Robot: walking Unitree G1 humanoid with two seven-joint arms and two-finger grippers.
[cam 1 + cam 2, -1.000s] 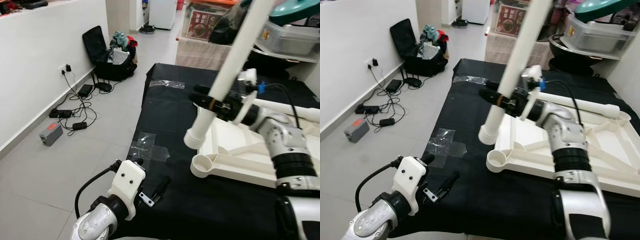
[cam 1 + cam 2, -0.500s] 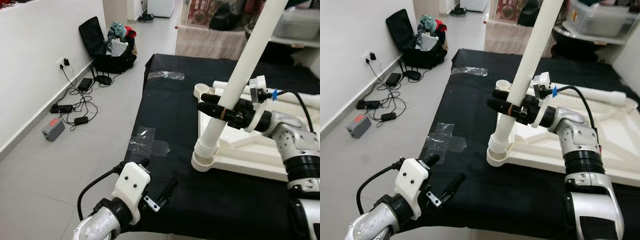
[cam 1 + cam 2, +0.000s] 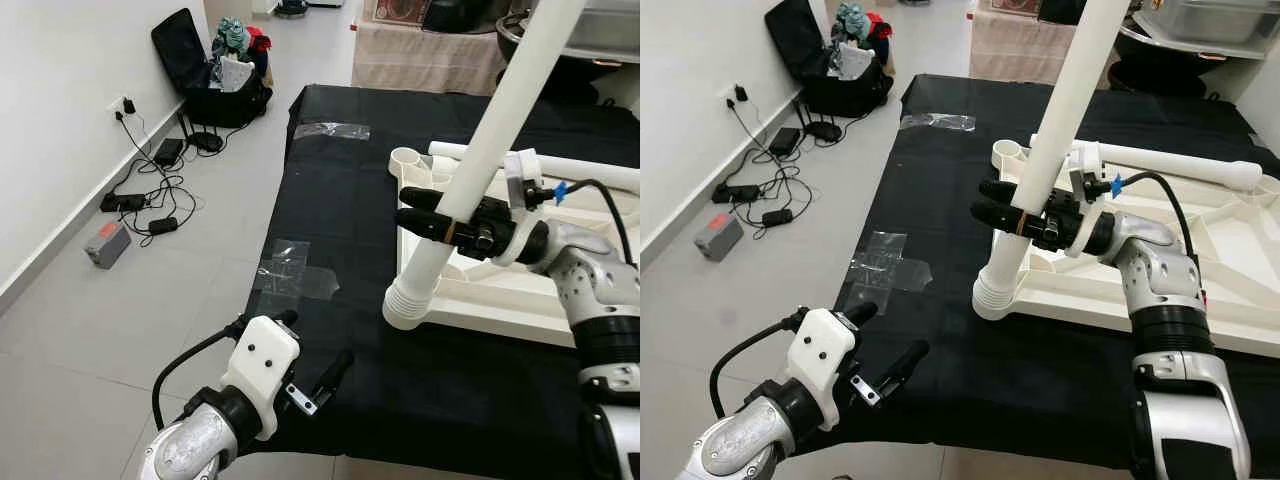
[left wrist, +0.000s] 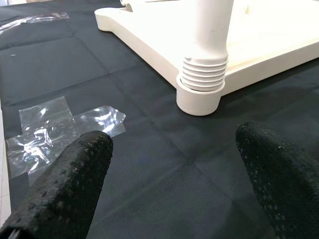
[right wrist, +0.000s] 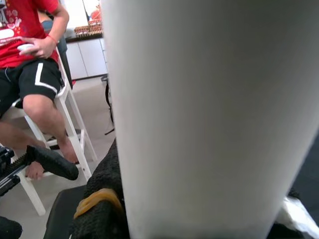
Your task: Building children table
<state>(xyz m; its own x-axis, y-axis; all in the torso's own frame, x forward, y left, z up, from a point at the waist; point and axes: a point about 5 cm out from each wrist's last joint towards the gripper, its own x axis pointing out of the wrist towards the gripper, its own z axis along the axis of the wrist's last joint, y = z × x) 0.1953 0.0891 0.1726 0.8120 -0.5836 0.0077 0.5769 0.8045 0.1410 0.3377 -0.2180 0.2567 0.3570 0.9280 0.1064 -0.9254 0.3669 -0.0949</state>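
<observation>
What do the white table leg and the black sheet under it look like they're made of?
The table leg looks like moulded plastic: smooth, matte, off-white, with ribbed rings at its base. The black sheet seems a thin woven fabric, dull, with fold creases; the left wrist view shows a fine weave.

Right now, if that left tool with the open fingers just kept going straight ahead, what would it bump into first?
Most likely the white table leg, where its ribbed end sits in the corner socket of the white tabletop. The left tool points at it across the black cloth, with nothing between them, though depth is hard to judge.
</observation>
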